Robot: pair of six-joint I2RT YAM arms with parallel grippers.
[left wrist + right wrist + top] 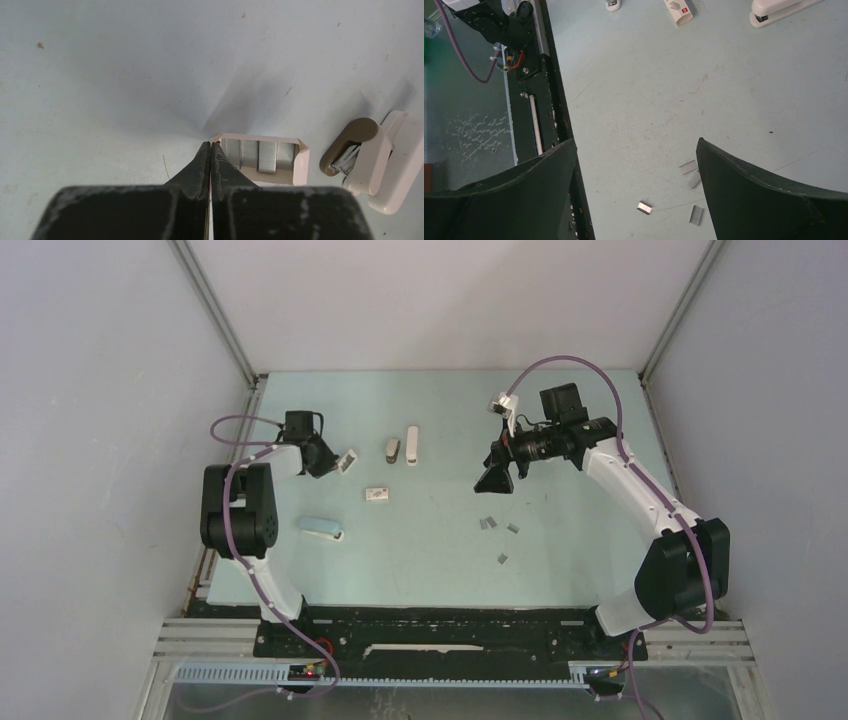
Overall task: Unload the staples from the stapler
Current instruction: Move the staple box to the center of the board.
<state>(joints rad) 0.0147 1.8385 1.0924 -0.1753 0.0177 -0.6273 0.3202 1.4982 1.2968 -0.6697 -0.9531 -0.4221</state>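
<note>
The stapler [392, 448], finger-length with a grey-beige top, lies at the back middle of the table. In the left wrist view the stapler [361, 152] shows metal in its front end. My left gripper [328, 460] is left of it. Its fingers are shut tip to tip [210, 145] at the left corner of an open staple box [260, 159]. Nothing shows between them. Loose staples [487, 523] lie on the mat right of centre, and the staples [644, 207] also show in the right wrist view. My right gripper [497, 480] hovers behind them, open [636, 141] and empty.
A slim white stapler [411, 445] lies right beside the grey-beige one. A small printed box [377, 494] sits at centre left, and a light blue stapler [322, 528] is nearer the left arm's base. The black base rail [539, 100] runs along the near edge.
</note>
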